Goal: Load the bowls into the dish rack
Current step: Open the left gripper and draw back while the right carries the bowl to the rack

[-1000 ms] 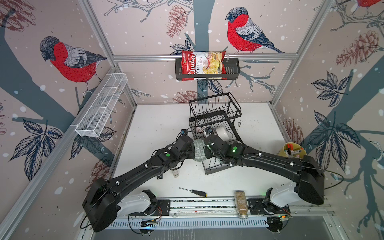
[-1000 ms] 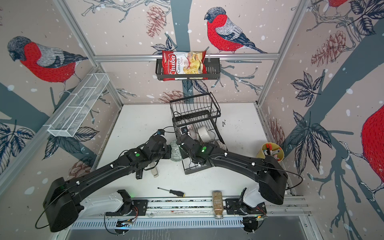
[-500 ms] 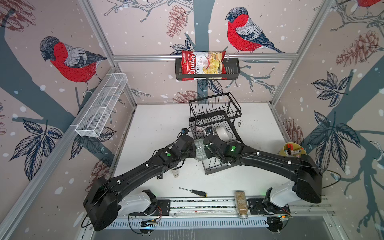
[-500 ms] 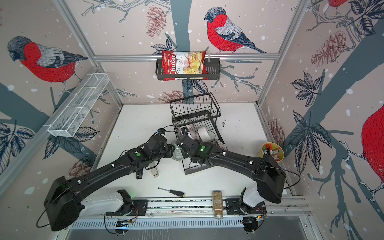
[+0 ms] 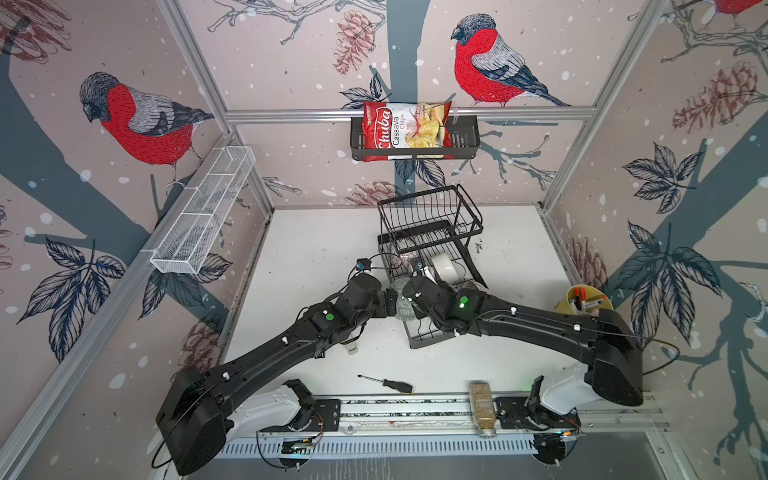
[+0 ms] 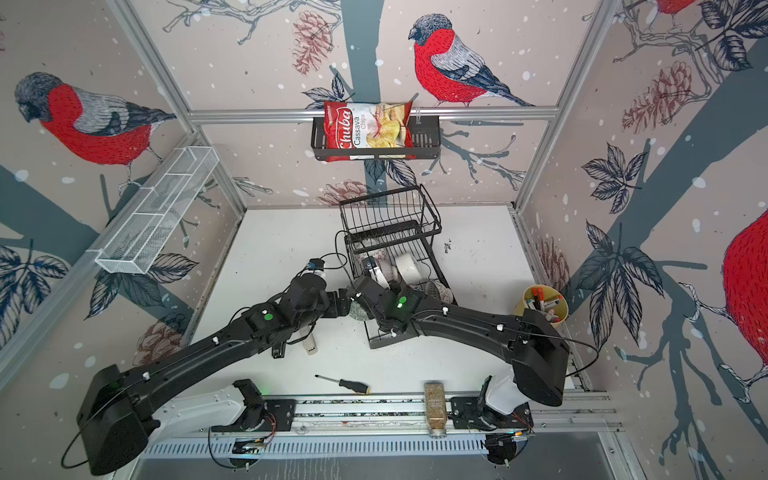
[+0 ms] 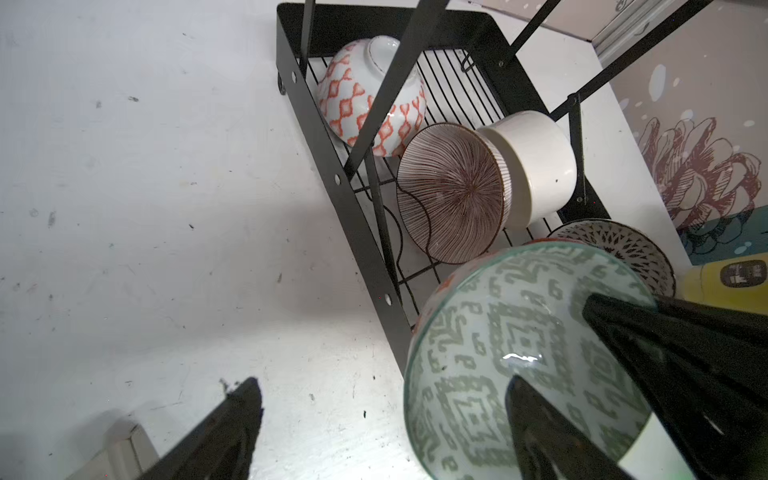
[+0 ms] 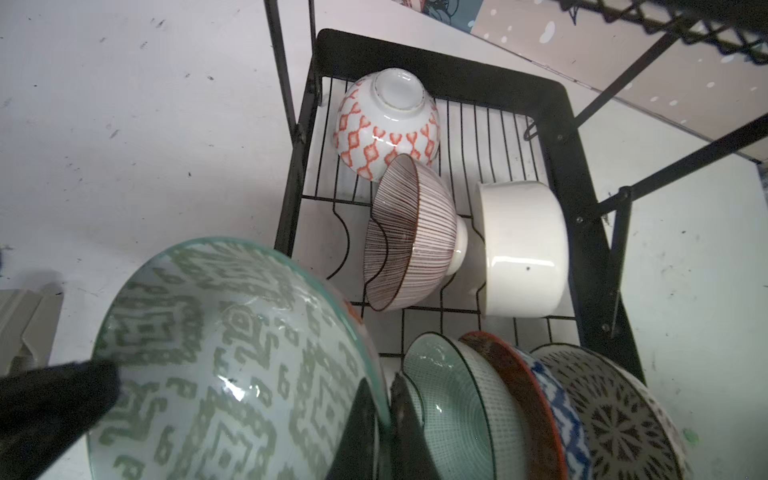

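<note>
Confirm that the right gripper (image 8: 382,380) is pinched on the rim of the pale teal, green-patterned ceramic bowl (image 8: 228,353). The bowl is held tilted between the two grippers, at the edge of the black wire dish rack (image 8: 584,208). The left gripper (image 7: 382,380) stands wide, with one finger (image 7: 540,432) across the bowl's inside. Beyond the fingertips, an orange-diamond bowl (image 8: 386,124), a brown-striped bowl (image 8: 415,237) and a plain white bowl (image 8: 523,249) lie in the rack.

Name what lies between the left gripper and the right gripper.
The pale green patterned bowl: both top views show it between the left gripper and the right gripper, which pinches its rim in the right wrist view.
</note>
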{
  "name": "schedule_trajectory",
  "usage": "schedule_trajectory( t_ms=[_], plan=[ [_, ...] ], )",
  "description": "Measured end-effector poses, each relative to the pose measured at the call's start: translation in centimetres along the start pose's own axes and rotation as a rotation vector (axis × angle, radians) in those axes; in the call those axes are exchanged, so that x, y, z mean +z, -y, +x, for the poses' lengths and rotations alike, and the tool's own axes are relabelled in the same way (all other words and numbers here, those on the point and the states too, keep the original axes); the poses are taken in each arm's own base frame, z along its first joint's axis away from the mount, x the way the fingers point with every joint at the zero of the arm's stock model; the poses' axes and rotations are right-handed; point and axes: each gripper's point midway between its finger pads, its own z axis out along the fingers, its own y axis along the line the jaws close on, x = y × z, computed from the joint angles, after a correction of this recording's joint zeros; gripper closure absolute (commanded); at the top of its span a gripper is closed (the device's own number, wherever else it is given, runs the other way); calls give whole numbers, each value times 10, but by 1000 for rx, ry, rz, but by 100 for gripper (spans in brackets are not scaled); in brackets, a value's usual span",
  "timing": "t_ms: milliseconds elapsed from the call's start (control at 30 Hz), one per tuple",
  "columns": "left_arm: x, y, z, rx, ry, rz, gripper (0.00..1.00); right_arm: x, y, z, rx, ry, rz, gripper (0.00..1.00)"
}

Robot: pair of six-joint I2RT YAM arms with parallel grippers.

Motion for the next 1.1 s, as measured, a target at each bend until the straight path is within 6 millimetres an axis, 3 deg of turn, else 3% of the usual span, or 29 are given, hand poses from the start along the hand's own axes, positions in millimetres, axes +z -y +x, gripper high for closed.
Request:
schedule_trajectory(
  t_ms=[467, 667, 1100],
  plan=[
    [-4, -39, -5, -77, 47, -54, 4, -3, 17, 18, -195, 19, 264, 100],
    [-3, -45, -10, -96, 60, -60, 4, 2, 24, 27, -293, 4, 375, 100],
    [8, -60, -9, -118, 40, -100, 4, 6, 30, 27, -408, 16, 467, 100]
  ],
)
